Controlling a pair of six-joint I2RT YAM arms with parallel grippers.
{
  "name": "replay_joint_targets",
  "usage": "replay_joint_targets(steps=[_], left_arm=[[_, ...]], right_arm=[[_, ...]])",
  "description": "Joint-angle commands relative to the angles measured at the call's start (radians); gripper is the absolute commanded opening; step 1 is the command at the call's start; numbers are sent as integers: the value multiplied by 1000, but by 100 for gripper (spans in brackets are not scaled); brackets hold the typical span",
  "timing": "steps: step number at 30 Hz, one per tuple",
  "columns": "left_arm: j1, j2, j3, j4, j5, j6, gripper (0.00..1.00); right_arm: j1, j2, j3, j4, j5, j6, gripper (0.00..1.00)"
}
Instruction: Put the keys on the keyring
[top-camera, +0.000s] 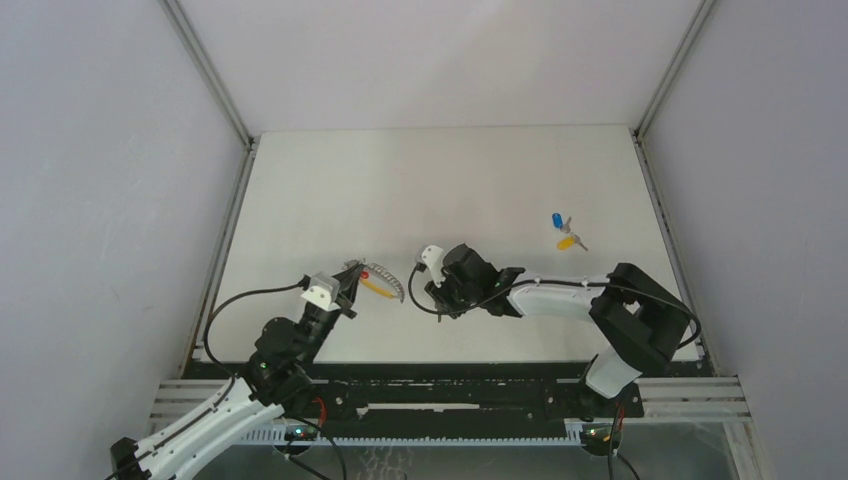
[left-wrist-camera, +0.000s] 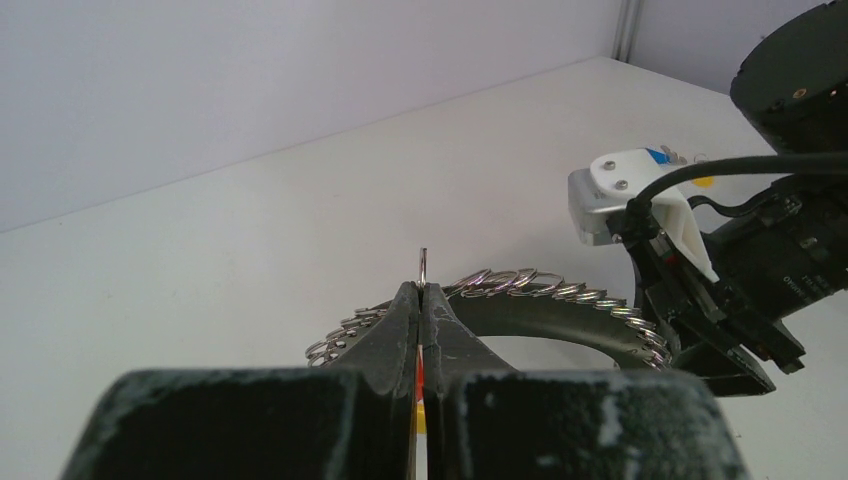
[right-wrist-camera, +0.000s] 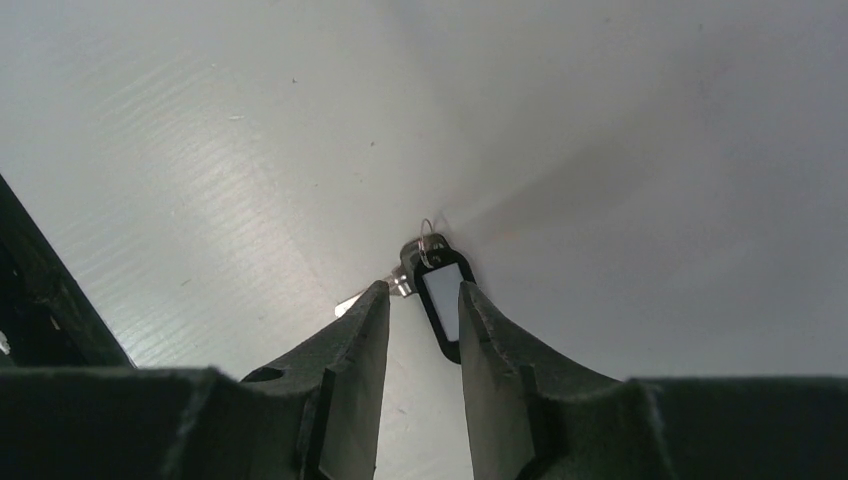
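My left claw (left-wrist-camera: 422, 300) pinches the keyring (left-wrist-camera: 540, 285), offering it for threading. At 3 o'clock, my right claw (right-wrist-camera: 423, 292) is spread astride the black-rimmed key (right-wrist-camera: 443, 297).

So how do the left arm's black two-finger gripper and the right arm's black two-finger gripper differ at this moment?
The left gripper is shut, while the right gripper stands open. The left gripper pinches the thin grey chain-like keyring. The right gripper holds nothing, and the black-rimmed white-tagged key lies on the white table at its fingertips. Both grippers are over the table's near half, close to each other.
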Motion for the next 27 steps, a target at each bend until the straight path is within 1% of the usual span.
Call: replay_joint_targets(steps=[1,10,27], left_arm=[[-5,-14,-18,57,-24,-9,0],[-5,-12,-16,56,-26,-8,0],[-5,-29,-15,42,-28,-5,0]], right_arm=[[14,32,59,13,16,-33,32],[28,73,93,16,63,-48,26],[46,105,129,-33,63,-70,17]])
